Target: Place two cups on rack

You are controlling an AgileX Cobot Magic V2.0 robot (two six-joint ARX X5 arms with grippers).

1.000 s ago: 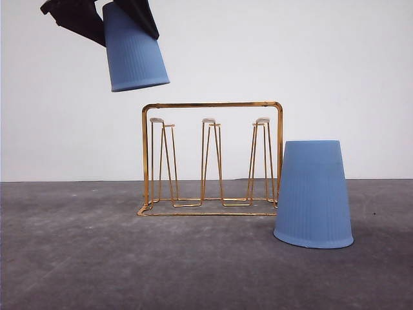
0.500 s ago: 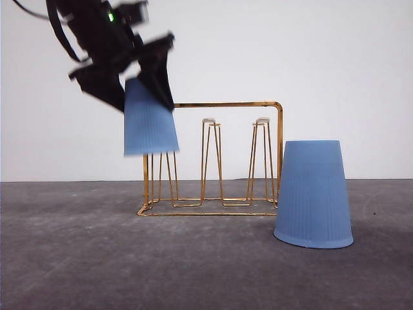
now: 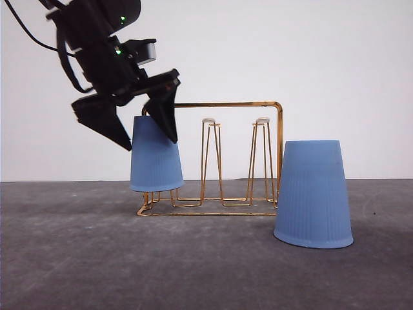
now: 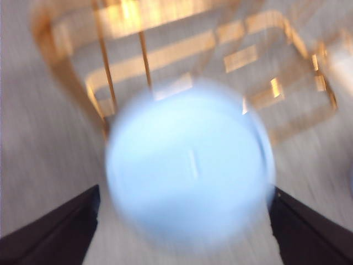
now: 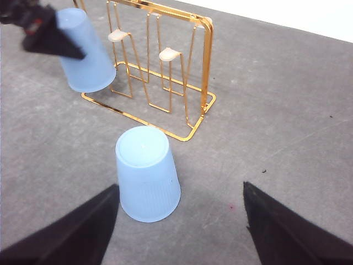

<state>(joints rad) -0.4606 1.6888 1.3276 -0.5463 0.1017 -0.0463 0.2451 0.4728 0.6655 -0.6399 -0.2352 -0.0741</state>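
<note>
A: Left gripper [image 3: 150,137] state?
B: Fingers spread, flanking the upside-down blue cup [image 3: 155,155], not clearly pinching. Cup sits over the gold wire rack's [image 3: 213,158] end prong, farthest from the 2nd cup; inverted so the prong goes up inside.
A: 2nd cup [image 3: 313,194]?
B: Mouth-down on the table beside the rack's other end, just in front. Right gripper [image 5: 179,232] is held back from it, wide apart, empty.
A: Anything unclear?
B: Prong hidden by the cup, can't tell if it's seated. Left wrist view blurred.
</note>
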